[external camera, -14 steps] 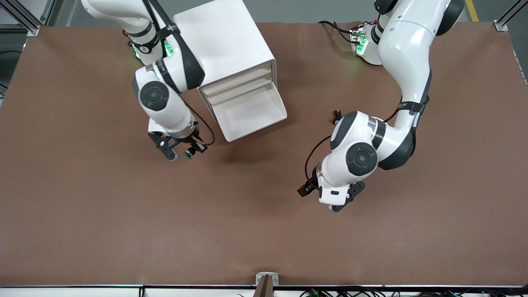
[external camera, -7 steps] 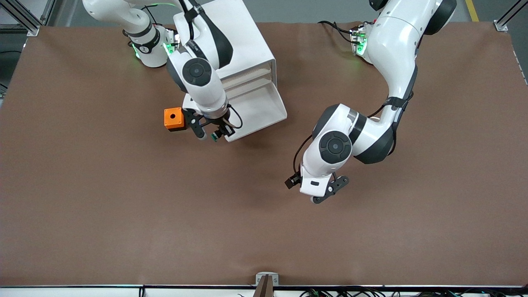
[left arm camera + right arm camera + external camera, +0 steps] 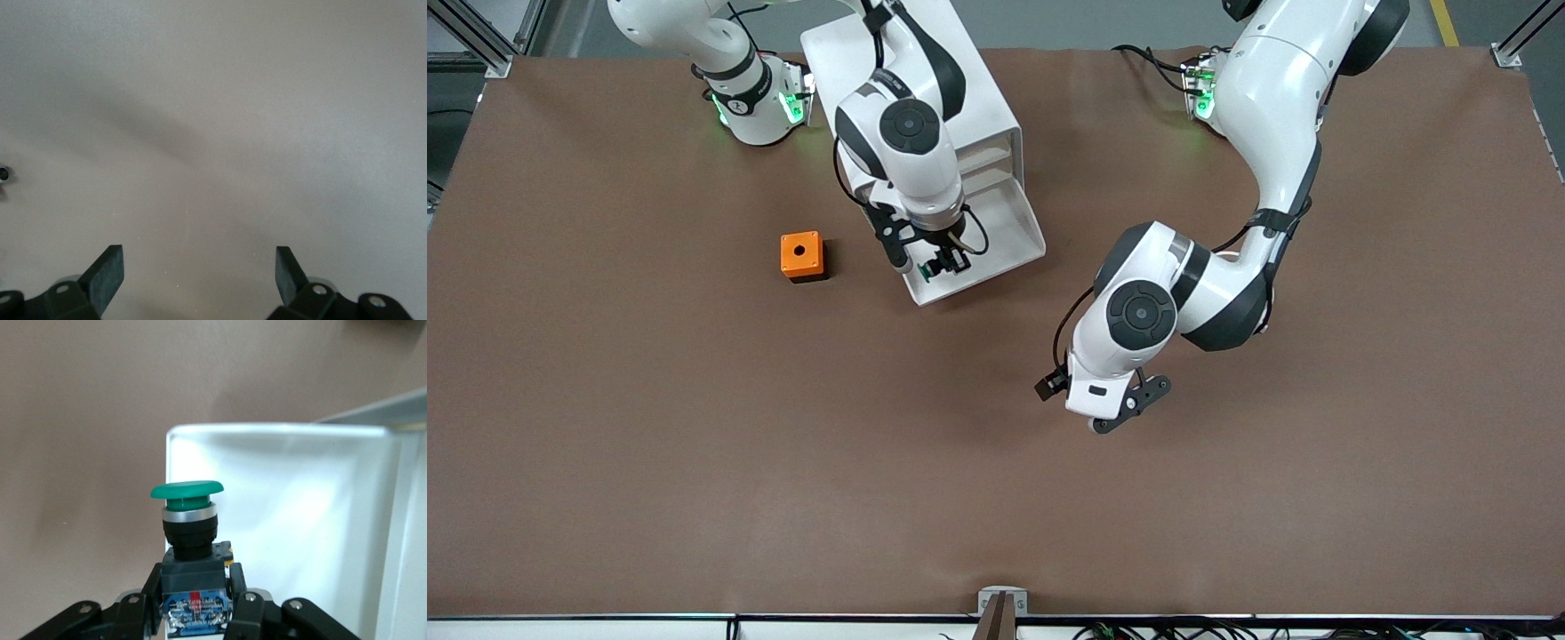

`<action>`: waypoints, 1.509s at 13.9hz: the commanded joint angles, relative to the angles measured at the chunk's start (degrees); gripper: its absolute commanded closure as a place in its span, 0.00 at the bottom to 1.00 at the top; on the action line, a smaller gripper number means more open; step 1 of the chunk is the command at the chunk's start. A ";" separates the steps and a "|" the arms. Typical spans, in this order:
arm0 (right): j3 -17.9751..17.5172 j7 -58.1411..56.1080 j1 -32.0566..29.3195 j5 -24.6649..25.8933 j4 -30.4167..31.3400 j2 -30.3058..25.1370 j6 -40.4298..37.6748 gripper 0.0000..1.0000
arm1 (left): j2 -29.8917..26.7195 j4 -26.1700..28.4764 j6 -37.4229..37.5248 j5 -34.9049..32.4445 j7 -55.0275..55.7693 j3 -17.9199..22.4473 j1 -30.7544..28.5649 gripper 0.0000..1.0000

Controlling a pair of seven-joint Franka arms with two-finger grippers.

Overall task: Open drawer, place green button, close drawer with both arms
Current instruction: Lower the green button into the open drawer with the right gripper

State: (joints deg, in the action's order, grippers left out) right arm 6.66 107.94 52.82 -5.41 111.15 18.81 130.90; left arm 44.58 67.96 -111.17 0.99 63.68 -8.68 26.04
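The right tool [image 3: 925, 264] is clamped on the button [image 3: 189, 520], gripping its black-and-blue body so that the green cap points away from the wrist. It hangs over the corner of the open drawer [image 3: 1009, 233] that lies nearest the front camera and toward the right arm's end of the bench [image 3: 694, 444]. In the right wrist view the green cap shows against the drawer's white rim and floor. The drawer is pulled out of the white cabinet [image 3: 969, 98], with shut drawer fronts stacked above it. An orange cube [image 3: 801, 256] with a round hole sits on the bench beside the drawer, toward the right arm's end, apart from it. The left tool [image 3: 1116, 411] hovers over bare bench nearer the front camera than the drawer, its fingers [image 3: 107, 273] spread wide with nothing between them.
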 commanded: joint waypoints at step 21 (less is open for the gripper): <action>0.73 18.88 9.75 1.37 -7.26 7.64 0.41 1.00 | -3.00 6.57 -1.15 -1.17 0.39 -2.84 -0.38 0.00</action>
State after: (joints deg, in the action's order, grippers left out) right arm 6.92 125.18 61.76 -4.36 105.13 25.96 131.58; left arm 43.61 72.07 -111.32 0.99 63.66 -10.77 25.99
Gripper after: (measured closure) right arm 0.586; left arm 0.000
